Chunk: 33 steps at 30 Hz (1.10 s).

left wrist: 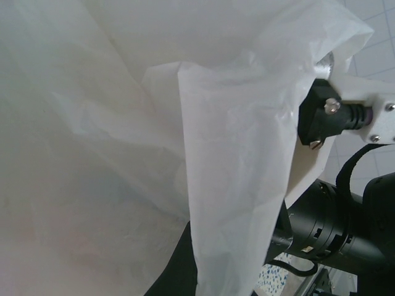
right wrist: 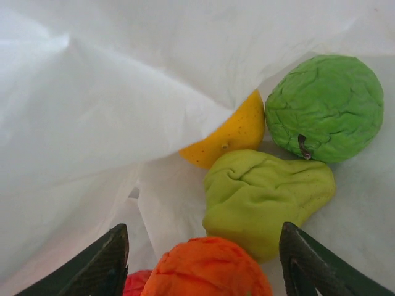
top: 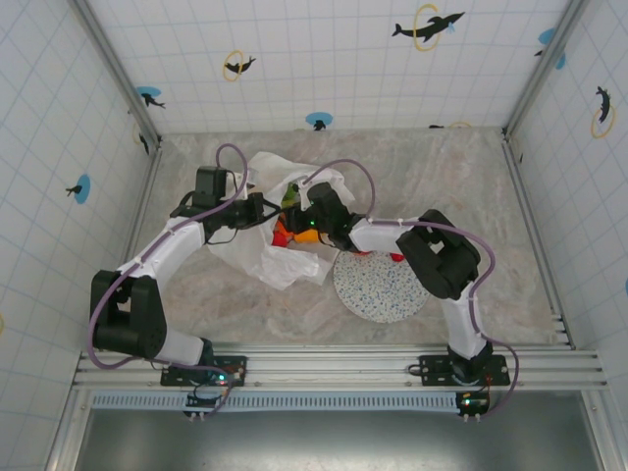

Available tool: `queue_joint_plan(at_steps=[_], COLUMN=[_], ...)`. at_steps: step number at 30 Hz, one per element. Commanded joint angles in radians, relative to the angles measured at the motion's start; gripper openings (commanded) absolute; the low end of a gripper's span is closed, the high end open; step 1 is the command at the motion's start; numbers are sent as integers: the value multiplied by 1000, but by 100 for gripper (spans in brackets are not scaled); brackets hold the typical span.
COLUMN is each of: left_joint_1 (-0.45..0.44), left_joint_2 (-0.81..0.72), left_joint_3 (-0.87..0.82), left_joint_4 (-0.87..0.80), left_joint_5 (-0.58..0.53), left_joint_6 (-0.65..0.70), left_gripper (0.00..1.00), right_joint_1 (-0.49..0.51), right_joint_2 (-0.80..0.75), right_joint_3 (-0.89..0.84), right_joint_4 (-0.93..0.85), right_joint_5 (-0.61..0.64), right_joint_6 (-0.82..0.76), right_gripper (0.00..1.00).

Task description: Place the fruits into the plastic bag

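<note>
The crinkled white plastic bag [top: 257, 253] lies mid-table with its mouth facing right. My left gripper [top: 259, 210] is shut on a fold of the bag's rim [left wrist: 234, 203], holding it up; one dark finger [left wrist: 176, 268] shows behind the film. My right gripper [top: 306, 208] reaches into the mouth and stands open [right wrist: 203, 229]. Inside the bag lie a round green fruit [right wrist: 324, 108], a yellow-green pear [right wrist: 265, 200], a yellow fruit [right wrist: 231, 135], an orange fruit [right wrist: 207, 268] low between the open fingers without touching them, and a red one [right wrist: 137, 285].
The speckled white plate [top: 381, 287] sits right of the bag, under the right arm's forearm. A small red thing [top: 396, 257] shows at the plate's upper edge. Cage walls ring the table; bare tabletop lies behind and to the right.
</note>
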Motion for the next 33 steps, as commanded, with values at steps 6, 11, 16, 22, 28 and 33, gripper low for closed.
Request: queue_joint_plan(at_steps=[6, 11, 16, 22, 28, 33], left_joint_1=[-6, -6, -6, -6, -6, -6], left_joint_2=[-10, -11, -12, -13, -5, -2], left_joint_3=[9, 4, 0, 1, 4, 4], left_joint_4=[-11, -9, -11, -12, -9, -6], left_joint_5=[15, 16, 14, 11, 11, 10], left_joint_6=[5, 6, 8, 13, 12, 10], left_gripper=[0, 0, 0, 0, 0, 0], right_joint_1=[-10, -13, -11, -3, -2, -2], right_joint_2=[-31, -82, -148, -238, -350, -454], right_joint_3=[11, -24, -75, -153, -228, -284], right_joint_4=[18, -3, -55, -161, -223, -271], right_joint_5=[7, 5, 31, 102, 73, -26], right_joint_6=[-6, -25, -63, -162, -211, -224], right_gripper=[77, 81, 84, 84, 83, 81])
